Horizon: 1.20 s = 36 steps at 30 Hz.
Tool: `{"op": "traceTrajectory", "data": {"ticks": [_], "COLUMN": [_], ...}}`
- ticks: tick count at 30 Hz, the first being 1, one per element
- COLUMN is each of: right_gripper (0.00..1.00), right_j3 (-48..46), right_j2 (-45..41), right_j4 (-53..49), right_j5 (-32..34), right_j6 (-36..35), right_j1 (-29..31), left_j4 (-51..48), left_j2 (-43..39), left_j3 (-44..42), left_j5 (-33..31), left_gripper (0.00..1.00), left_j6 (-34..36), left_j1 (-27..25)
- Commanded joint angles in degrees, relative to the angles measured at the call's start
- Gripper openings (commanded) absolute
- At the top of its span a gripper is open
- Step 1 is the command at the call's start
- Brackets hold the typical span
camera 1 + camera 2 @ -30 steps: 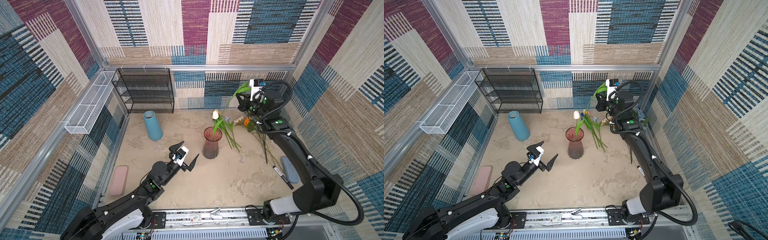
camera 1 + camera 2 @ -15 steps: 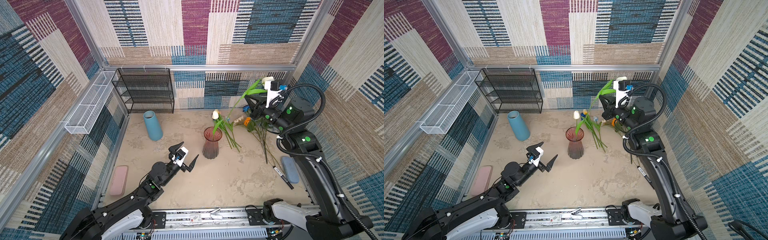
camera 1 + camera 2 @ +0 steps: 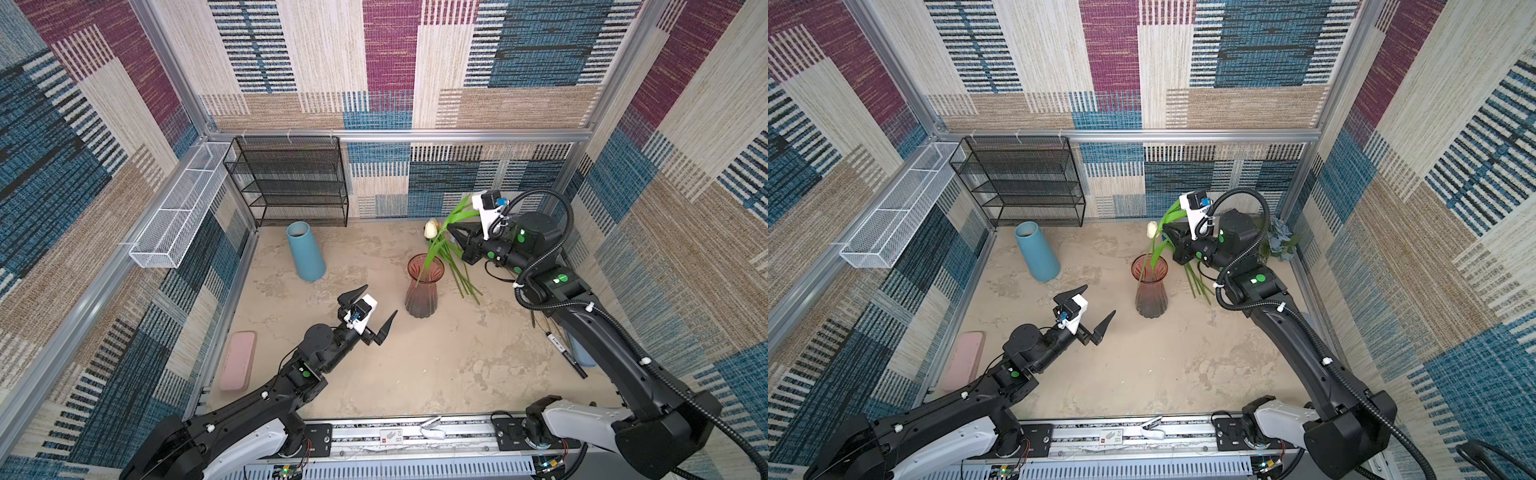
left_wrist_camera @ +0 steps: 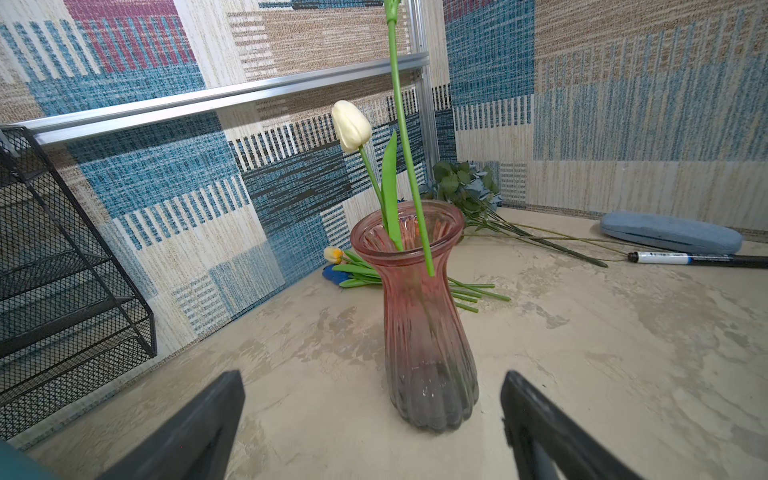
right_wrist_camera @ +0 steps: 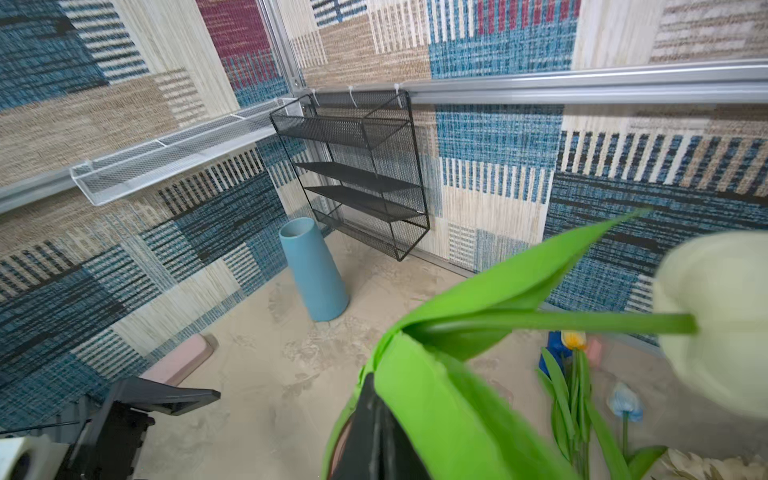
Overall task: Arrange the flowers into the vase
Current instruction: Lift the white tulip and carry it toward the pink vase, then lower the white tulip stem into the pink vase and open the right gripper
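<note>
Blurred leaf (image 5: 478, 386), probably of the tulip (image 5: 727, 291), blocks the right wrist view.

Tulip (image 3: 431, 228) in vase (image 3: 422, 291) — loose flowers (image 3: 463, 276) right of it.

From my station I see the mottled beige desk (image 3: 415, 374). On it a pink glass vase (image 3: 422, 291) stands near the middle and a blue vase (image 3: 305, 251) at back left. A pink case (image 3: 237, 360) lies by the left edge, loose tulips (image 4: 357, 270) lie behind the pink vase, dusty-blue roses (image 4: 461, 187) lie in the back right corner, and a marker (image 4: 665, 257) lies beside a blue case (image 4: 669, 232).
</note>
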Motion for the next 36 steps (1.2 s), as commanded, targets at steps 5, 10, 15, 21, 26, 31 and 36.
{"op": "traceTrajectory", "data": {"ticks": [5,10,15,21,26,31,36], "right_gripper": [0.02,0.02,0.03,0.03,0.03,0.03,0.04], "right_j3": [-2.7,1.1,3.5,2.9,1.6,-2.6,-6.8], "right_j2": [1.0,1.0,-0.5,1.7,3.4,2.2,0.6], "right_j4": [6.9,5.4,5.0,5.7,6.2,7.0,5.4], "right_j5": [8.1,6.5,7.3,12.0,12.0,12.1,14.1], "right_j6": [-3.3,-2.3,-2.3,-4.9,-5.6,-6.5,-7.1], "right_j1": [0.8,0.9,1.0,1.0,1.3,2.5,6.0], "left_j4": [2.1,3.2,3.7,4.6,4.5,3.9,3.6], "left_j2": [0.7,1.9,1.8,1.7,0.9,0.1,0.1], "left_j3": [-0.5,-0.6,-0.8,-1.5,-2.1,-2.6,-2.6], "left_j5": [-0.7,-0.9,-0.9,-1.0,-1.1,-1.6,-1.6], "left_gripper": [0.99,0.99,0.99,0.99,0.99,0.99,0.99], "left_j6": [-0.5,-0.4,-0.3,-0.5,-1.0,-0.8,-0.8], "left_j1": [0.0,0.0,0.0,0.1,0.0,0.0,0.0]}}
